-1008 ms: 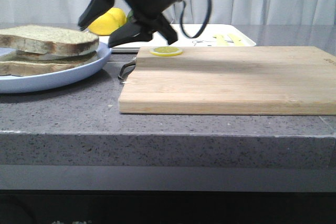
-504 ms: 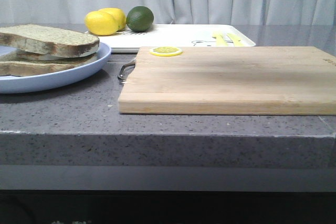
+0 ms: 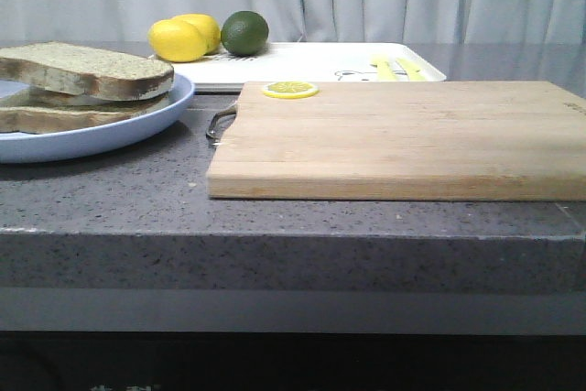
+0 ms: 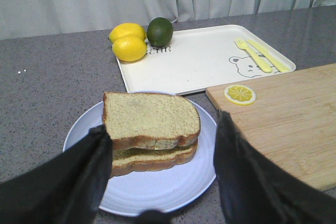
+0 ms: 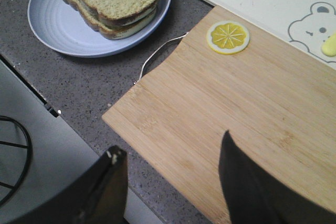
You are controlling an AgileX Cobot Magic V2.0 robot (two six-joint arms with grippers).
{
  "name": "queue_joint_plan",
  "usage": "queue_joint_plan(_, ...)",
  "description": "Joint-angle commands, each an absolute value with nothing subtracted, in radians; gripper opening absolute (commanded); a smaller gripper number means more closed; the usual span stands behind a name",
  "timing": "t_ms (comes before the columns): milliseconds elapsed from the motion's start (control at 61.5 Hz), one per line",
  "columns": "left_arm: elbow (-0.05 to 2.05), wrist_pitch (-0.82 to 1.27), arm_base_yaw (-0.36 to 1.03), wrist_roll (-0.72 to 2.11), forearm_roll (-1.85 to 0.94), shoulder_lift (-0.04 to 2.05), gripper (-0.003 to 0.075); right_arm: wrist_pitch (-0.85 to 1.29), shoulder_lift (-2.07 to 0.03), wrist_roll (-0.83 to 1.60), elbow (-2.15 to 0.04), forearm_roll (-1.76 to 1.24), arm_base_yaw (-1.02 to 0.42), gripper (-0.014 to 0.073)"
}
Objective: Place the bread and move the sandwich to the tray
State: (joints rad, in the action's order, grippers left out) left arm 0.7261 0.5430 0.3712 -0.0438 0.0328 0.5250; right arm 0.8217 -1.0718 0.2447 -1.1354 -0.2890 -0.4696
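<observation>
Nearest in the left wrist view, the left gripper (image 4: pixel 157 182) is hanging wide open and holding nothing, its dark fingers (image 4: pixel 73 182) flanking the sandwich (image 4: pixel 150 129) at lower centre. The bread (image 4: pixel 149 116) is lying as the top slice, so the placing step looks done. The sandwich is sitting on the blue plate (image 4: pixel 178 182), which is the tray. The move looks done. In the right wrist view, the right gripper (image 5: pixel 170 192) is hovering open and empty over the cutting board (image 5: pixel 252 114) on the worktop (image 5: pixel 79 82).
</observation>
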Motion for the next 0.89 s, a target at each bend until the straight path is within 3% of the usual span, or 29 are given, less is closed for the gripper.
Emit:
queue_joint_plan(0, 0.752, 0.472, 0.38, -0.045, 0.028, 0.537, 0.0417, 0.736, -0.999, 0.244, -1.114, -0.276, -0.465, 0.0416)
queue_joint_plan(666, 0.767, 0.491, 0.38, -0.058, 0.028, 0.537, 0.0417, 0.665, -0.676, 0.244, -0.872, -0.247, -0.465, 0.0416)
queue_joint_plan(878, 0.885, 0.686, 0.38, -0.108, 0.039, 0.587, 0.0417, 0.674, -0.677, 0.244, -0.872, -0.247, -0.465, 0.0416)
